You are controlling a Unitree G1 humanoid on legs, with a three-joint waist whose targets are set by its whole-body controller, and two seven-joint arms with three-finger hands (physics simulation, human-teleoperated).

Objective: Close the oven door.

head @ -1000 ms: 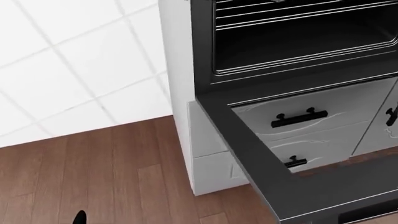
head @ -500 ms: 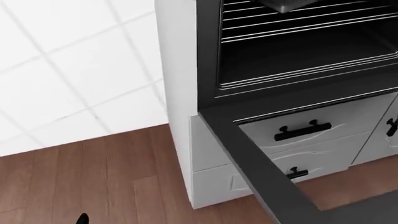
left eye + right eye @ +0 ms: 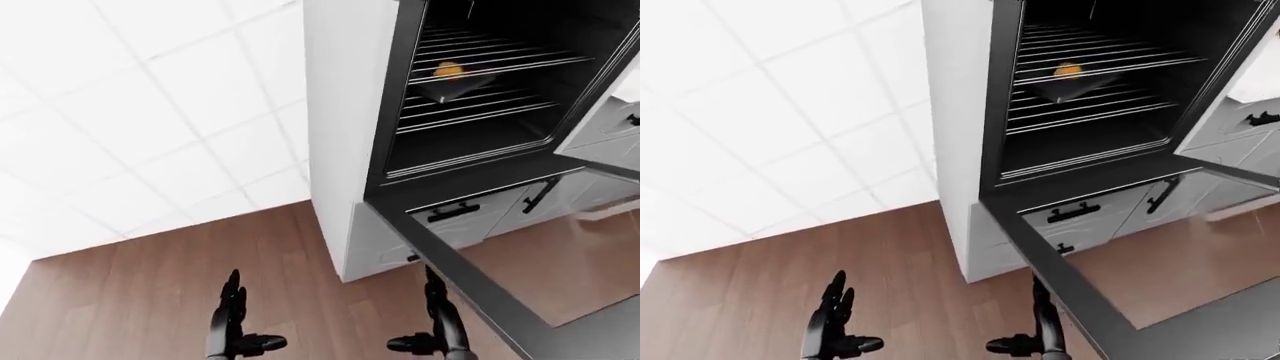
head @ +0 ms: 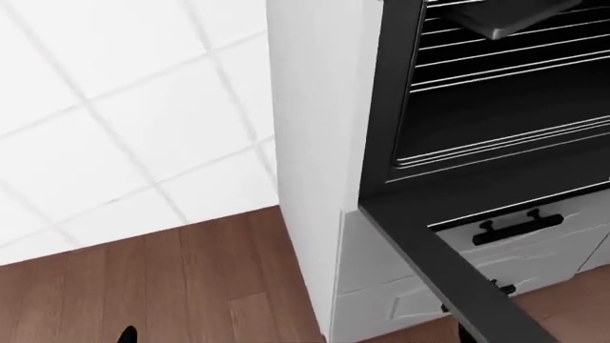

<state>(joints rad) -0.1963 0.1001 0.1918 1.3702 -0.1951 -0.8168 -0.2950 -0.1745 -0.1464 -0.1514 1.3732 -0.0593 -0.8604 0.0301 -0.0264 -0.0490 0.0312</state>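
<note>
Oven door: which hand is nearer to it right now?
Right. The right hand sits beside the open oven door, just left of its edge; the left hand hangs farther left over the floor.

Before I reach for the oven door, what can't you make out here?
- Oven door: outer edge and handle cut off by the right-eye view's bottom-right corner.
- Orange item on the tray: too small to identify.
- Left hand, right hand: wrists cut off at the bottom edge.

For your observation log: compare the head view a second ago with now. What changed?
The whole picture slid right, so the camera moved, not the black oven door, which hangs open, untouched. Left robot hand and right robot hand are open and empty.
</note>
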